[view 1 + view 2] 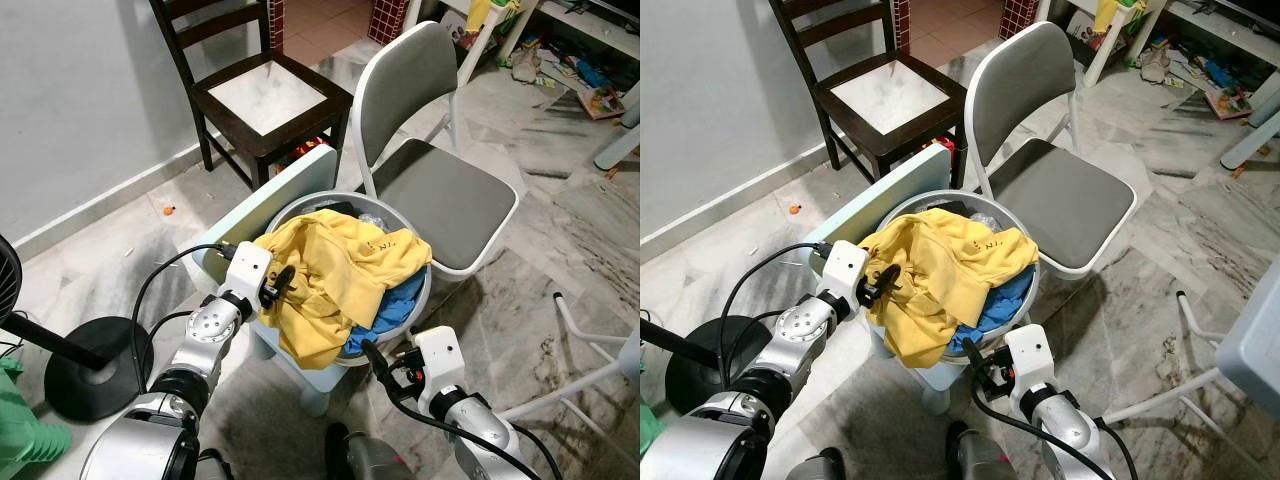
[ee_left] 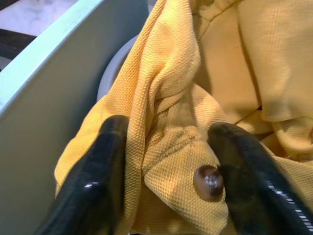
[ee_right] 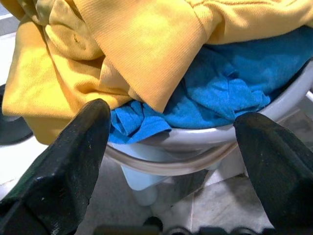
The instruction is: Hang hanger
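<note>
yellow shirt [image 1: 325,275]: head views; a knitted polo-type garment, crumpled, heaped over a grey round basket [image 1: 410,212] and spilling over its near rim.
blue cloth [image 1: 395,305]: under the yellow shirt at the basket's near right side, touching the rim.
basket's seat: the basket stands on a pale blue-green child's chair [image 1: 290,190], whose backrest rises on the robot's left of the basket.
left hand [image 1: 278,285]: at the left edge of the heap, black fingers apart with yellow fabric between them.
right hand [image 1: 378,365]: low, just below the basket's near rim, fingers apart, holding nothing.
surroundings: a white-framed grey chair [image 1: 440,195] just behind the basket; a dark wooden chair [image 1: 265,95] further back by the wall; a black fan base [image 1: 95,365] on the marble floor [image 1: 560,240] to the left.
left wrist view: yellow shirt's texture is a fine pique weave; a fold with a dark brown button [image 2: 209,182] lies between the two black fingers [image 2: 98,181], which are spread around it; the pale chair back [image 2: 54,98] is beside it.
right wrist view: two fingers [image 3: 63,166] wide apart, framing the basket rim [image 3: 195,139]; blue cloth under a ribbed yellow hem; no contact.
hanger: i cannot make one out.
</note>
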